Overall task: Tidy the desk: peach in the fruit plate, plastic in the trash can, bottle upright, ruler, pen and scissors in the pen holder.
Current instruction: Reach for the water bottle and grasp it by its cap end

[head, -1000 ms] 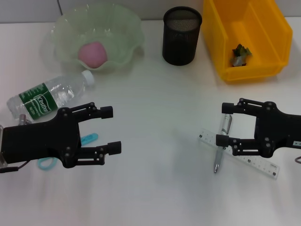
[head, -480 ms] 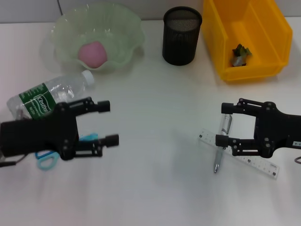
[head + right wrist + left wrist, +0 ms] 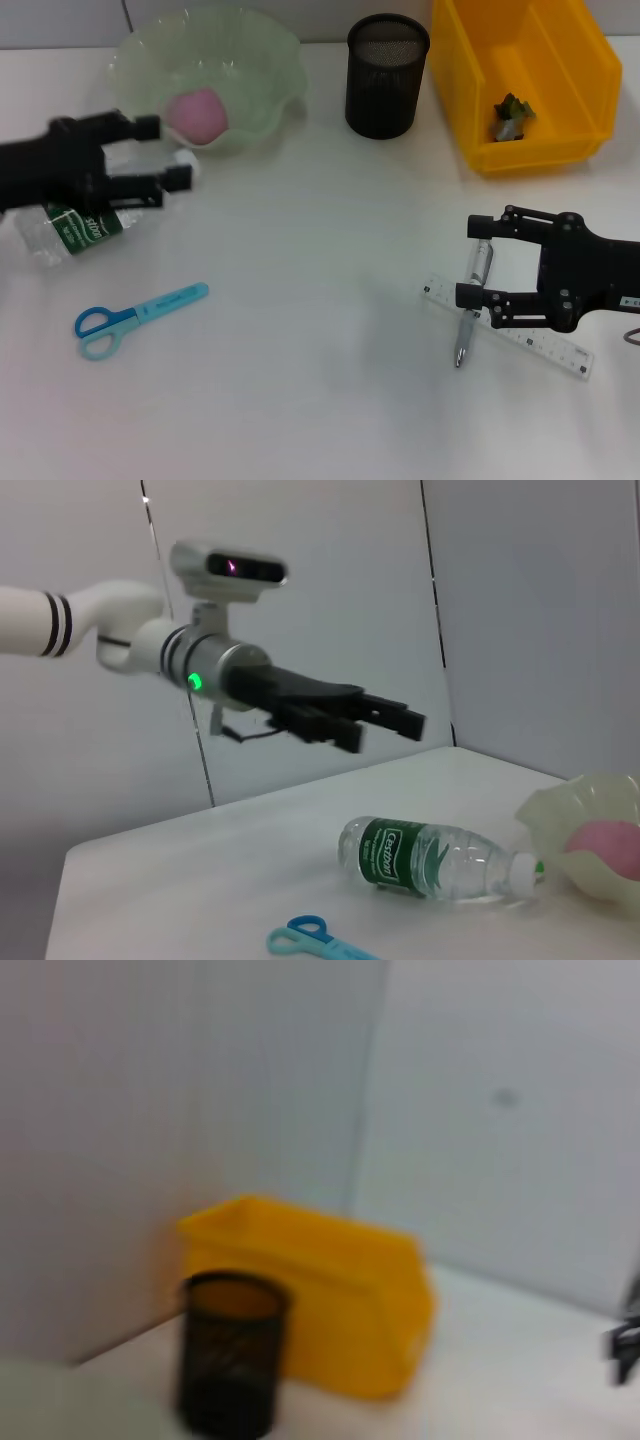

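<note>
Left claw [image 3: 160, 152], black and two-fingered, hangs above the clear plastic water bottle with the green label [image 3: 85, 220], its fingers spread apart and pointing toward the robot's right. The bottle lies on its side on the white counter [image 3: 320, 400], its white cap [image 3: 186, 163] just beside the rim of the pale green ruffled glass fruit plate [image 3: 270, 60] and its base angled back toward the robot's left. So its long axis runs on a slant from near-left to far-right, roughly in line with the fingers, not across them. In the right wrist view the claw sits well above the bottle [image 3: 430, 860], not touching it. To stand the bottle upright, my reading is that the claw has to drop and turn so that the fingers straddle the body crosswise; a grip along the axis would likely slip.

The left arm is plainly the nearer one. The right claw [image 3: 483, 262], fingers also apart, hovers well away over the silver pen [image 3: 470, 320] and the clear plastic ruler [image 3: 540, 345], which cross each other on the robot's right.

The pink peach [image 3: 196, 112] already rests in the fruit plate. The blue-handled scissors [image 3: 135, 318] lie flat nearer the robot than the bottle, untouched, and the black mesh pen holder [image 3: 386, 78] holds none of the three.
</note>
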### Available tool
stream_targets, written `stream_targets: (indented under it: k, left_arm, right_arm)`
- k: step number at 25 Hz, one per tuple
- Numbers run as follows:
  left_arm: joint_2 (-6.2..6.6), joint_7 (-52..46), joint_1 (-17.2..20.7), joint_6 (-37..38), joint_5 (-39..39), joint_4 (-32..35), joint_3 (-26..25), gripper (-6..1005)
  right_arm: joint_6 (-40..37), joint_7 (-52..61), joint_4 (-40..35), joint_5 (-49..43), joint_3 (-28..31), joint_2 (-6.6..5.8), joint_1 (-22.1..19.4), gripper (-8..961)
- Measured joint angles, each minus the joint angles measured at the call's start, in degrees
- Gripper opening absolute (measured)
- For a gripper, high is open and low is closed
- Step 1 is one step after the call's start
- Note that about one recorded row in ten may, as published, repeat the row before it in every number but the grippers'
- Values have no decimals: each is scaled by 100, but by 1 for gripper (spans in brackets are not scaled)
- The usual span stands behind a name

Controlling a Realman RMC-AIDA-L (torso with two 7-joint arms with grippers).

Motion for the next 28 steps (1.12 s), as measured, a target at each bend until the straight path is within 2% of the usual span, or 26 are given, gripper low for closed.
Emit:
stream_targets:
  k: [2,3,5,12,17,18,19,21,22,23,25,28]
  left_arm:
    - [0,0,0,0,0,0,0,822]
    - [84,-804,-138,-394,584,524,-177,822]
    - [94,-1400,-341,-576,1288,860,-438,822]
    - [54,-2065,-1031,-764,2955,1093,-651,821]
    - [-163,-2193,-1491,-890,3965,1155,-609,820]
    - [-163,-2193,-1491,-890,3965,1155,-609,820]
    - [-215,-2235,-1583,-937,4192,1164,-603,820]
    - [-215,-2235,-1583,-937,4192,1164,-603,820]
    - [-277,-2259,-1671,-979,4397,1163,-599,820]
    - [-445,-2268,-1867,-1084,4781,1102,-597,819]
    - [-522,-2273,-1953,-1207,4986,1021,-595,819]
    - [-553,-2284,-2004,-1286,5084,944,-595,819]
  right_arm:
    - [-2,0,-5,0,0,0,0,833]
    - [-3,0,-10,1,0,0,-1,833]
    - [-3,0,-21,2,0,0,-3,833]
    - [-3,0,-29,6,10,0,-2,834]
    - [-3,0,-31,8,38,0,1,834]
    - [-3,0,-31,8,39,0,2,834]
    - [-2,0,-31,8,40,0,3,834]
    - [0,0,-31,8,42,0,2,834]
    - [2,0,-31,8,42,0,2,834]
    - [2,0,-32,8,43,0,2,834]
    - [3,0,-36,8,44,0,2,834]
    - [3,0,-40,8,44,0,2,834]
